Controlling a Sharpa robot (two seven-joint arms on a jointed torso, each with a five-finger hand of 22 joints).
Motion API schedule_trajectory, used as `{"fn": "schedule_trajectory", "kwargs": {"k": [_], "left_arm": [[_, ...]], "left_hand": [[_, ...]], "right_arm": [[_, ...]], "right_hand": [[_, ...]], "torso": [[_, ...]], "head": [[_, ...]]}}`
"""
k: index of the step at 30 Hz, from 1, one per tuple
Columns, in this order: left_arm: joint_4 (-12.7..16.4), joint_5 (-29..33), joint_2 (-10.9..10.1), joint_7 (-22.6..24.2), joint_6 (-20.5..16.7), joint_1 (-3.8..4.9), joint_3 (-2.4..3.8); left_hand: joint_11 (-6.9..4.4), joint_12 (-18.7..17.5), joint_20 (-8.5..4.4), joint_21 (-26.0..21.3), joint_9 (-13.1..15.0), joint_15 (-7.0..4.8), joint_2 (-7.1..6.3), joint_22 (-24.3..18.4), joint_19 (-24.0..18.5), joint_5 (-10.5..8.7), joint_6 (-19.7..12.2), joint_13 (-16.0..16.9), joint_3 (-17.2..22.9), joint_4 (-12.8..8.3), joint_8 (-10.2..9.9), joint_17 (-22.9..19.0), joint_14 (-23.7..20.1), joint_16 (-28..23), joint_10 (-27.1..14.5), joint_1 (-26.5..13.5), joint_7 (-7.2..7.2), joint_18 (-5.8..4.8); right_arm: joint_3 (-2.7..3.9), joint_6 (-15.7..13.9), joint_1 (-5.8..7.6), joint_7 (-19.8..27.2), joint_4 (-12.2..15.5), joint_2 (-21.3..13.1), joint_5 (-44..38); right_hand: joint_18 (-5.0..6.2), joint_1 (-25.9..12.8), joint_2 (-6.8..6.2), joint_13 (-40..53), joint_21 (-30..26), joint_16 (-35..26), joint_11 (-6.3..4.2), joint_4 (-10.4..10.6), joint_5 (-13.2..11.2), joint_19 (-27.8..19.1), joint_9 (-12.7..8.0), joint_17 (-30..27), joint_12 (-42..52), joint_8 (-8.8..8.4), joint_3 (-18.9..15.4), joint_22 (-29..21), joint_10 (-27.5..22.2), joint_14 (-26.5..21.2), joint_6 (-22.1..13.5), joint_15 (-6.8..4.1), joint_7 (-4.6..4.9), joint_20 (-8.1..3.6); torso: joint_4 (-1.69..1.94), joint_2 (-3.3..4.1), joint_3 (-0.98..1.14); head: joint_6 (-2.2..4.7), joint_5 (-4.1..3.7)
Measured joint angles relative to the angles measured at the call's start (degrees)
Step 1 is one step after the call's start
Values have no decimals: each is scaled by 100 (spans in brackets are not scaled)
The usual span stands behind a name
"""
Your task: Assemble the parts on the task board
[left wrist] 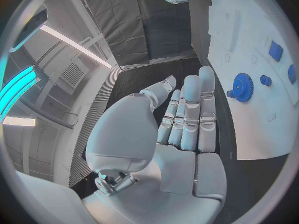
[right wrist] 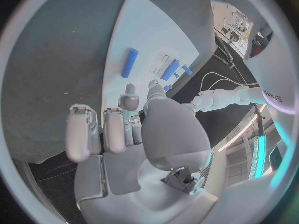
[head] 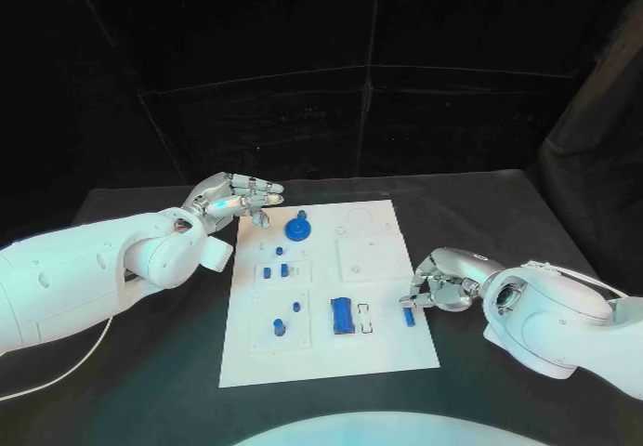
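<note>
Both hold nothing: left robot hand (head: 239,197) open beside the blue gear (head: 299,228); right robot hand (head: 436,286), seemingly empty, could knock the blue cylinder (head: 409,316) off the task board (head: 382,348).

A robotics lab: a black cloth-draped surface (head: 496,200) backed by black curtains (head: 361,84), with ceiling strip lights (left wrist: 74,44) overhead.

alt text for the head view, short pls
A white task board lies mid-table with small blue parts on it, including a blue gear. The left hand hovers open at its far left corner; the right hand sits at its right edge, holding nothing.
</note>
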Motion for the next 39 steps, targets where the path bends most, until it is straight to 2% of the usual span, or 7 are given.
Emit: {"fn": "schedule_trajectory", "kwargs": {"k": [4,8,15,22,27,34,39], "left_arm": [[4,0,-1,0,1,0,0],[5,0,-4,0,2,0,0],[-4,0,-8,0,4,-2,0],[-12,0,-2,0,7,-2,0],[-20,0,-1,-1,10,-2,-1],[-32,0,-1,-1,13,-2,-1],[-35,0,-4,-2,13,-3,-1]], "left_hand": [[0,0,0,0,0,0,0,0,0,0,0,0,0,0,0,0,0,0,0,0,0,0],[0,0,0,0,0,0,0,0,0,0,0,0,0,0,-1,1,0,0,0,0,0,0],[0,0,0,0,0,0,0,0,0,0,0,0,0,0,-3,1,0,0,0,0,0,0],[0,0,0,0,0,0,0,0,0,0,0,1,0,0,-3,1,0,0,0,0,0,0],[0,0,0,0,0,0,0,0,0,0,0,1,0,0,-3,1,0,0,0,0,0,0],[0,0,0,0,0,0,0,0,0,0,0,1,0,0,-3,1,0,0,0,0,0,0],[0,0,0,0,0,0,0,0,0,0,0,1,0,0,-3,1,0,0,0,0,0,0]], "right_arm": [[0,191,0,-121,-85,8,-339],[-2,433,-1,-209,-184,83,-564],[-4,767,-7,-290,-344,282,-736],[1,968,-9,-328,-436,454,-808],[7,1014,-9,-331,-441,536,-839],[20,1121,-12,-331,-464,611,-920],[34,1284,-11,-332,-478,671,-1132]], "right_hand": [[0,0,0,2,0,0,0,24,-53,0,9,-1,0,0,-24,1,0,0,20,0,17,0],[-1,-1,0,151,5,50,-59,66,-74,29,37,115,177,0,-98,1,90,0,117,0,-23,1],[0,-1,0,293,48,112,-72,81,-74,93,55,214,338,0,-113,0,177,0,141,0,-46,-11],[0,3,-4,261,48,112,-72,49,-73,93,87,198,312,17,-146,0,177,0,144,0,-44,-11],[-1,88,-50,246,48,112,-69,26,-73,92,94,189,291,-33,-168,-1,174,0,118,0,-5,-11],[-1,312,-50,215,47,111,-20,-114,-73,92,131,165,222,-50,-171,-1,125,0,87,0,7,-11],[-1,632,-48,165,6,80,-21,-324,-73,70,139,130,124,-55,-145,-1,61,0,62,0,22,11]], "torso": [[1,2,4],[16,2,6],[19,2,6],[19,4,4],[19,4,4],[19,1,-1],[19,-5,-3]], "head": [[-19,-25],[-34,-34],[-62,-19],[-97,-38],[-110,-41],[-119,-41],[-127,-48]]}}
